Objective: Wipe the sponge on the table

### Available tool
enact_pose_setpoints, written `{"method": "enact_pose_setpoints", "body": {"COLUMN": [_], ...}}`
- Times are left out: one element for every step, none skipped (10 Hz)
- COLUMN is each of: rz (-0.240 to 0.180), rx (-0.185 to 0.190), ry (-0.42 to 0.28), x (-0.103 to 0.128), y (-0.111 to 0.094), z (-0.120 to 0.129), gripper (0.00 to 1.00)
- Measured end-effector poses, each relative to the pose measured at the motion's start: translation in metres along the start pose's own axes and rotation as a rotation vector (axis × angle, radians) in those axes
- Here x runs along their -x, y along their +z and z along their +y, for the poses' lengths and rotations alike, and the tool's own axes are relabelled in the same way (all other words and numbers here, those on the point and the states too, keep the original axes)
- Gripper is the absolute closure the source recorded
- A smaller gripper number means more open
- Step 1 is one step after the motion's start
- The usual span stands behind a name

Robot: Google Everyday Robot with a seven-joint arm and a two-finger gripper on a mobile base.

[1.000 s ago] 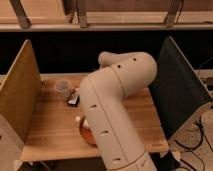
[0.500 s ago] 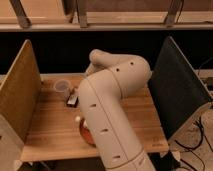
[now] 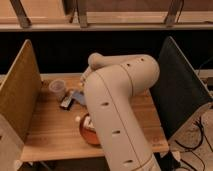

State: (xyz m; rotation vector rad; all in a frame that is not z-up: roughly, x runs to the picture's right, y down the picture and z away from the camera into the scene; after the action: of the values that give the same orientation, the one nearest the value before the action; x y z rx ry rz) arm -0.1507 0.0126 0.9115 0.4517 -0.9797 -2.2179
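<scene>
Sponge is at your pincer, beside a black-and-white box. The pincer, half hidden by the arm, is near the clear cup; you cannot tell its state.

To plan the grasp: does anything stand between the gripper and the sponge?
Nothing visible does. The gripper hangs by the blue-grey pad, which is the sponge.

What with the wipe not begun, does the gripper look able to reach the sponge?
Probably yes, though the gripper itself is hidden behind the arm, somewhere near the cup. The sponge is at the gripper, partly hidden by the arm, beside the black-and-white box.
</scene>
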Motion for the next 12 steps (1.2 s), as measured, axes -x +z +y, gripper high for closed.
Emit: {"method": "enact_pose_setpoints", "body": {"rz": [-0.015, -0.033, -0.054, -0.068, -0.07, -0.07, -0.07, -0.07, -0.071, -0.07, -0.07, -0.071], "rx": [0.006, 0.022, 0.061, 0.106, 0.124, 0.124, 0.123, 0.123, 0.123, 0.123, 0.122, 0.122], "ry": [0.038, 0.068, 0.107, 0.146, 0.16, 0.159, 0.156, 0.156, 0.157, 0.158, 0.156, 0.156], "x": [0.021, 0.037, 0.056, 0.072, 0.077, 0.077, 0.075, 0.075, 0.076, 0.076, 0.075, 0.075], "y": [-0.004, -0.009, -0.02, -0.033, -0.04, -0.039, -0.038, -0.038, -0.039, -0.039, -0.038, -0.038], "z": [-0.003, 0.002, 0.014, 0.031, 0.038, 0.038, 0.037, 0.037, 0.037, 0.037, 0.036, 0.036], "gripper": [1.0, 1.0, 0.99, 0.95, 0.94, 0.94, 0.91, 0.81, 0.73, 0.63, 0.51, 0.41]}}
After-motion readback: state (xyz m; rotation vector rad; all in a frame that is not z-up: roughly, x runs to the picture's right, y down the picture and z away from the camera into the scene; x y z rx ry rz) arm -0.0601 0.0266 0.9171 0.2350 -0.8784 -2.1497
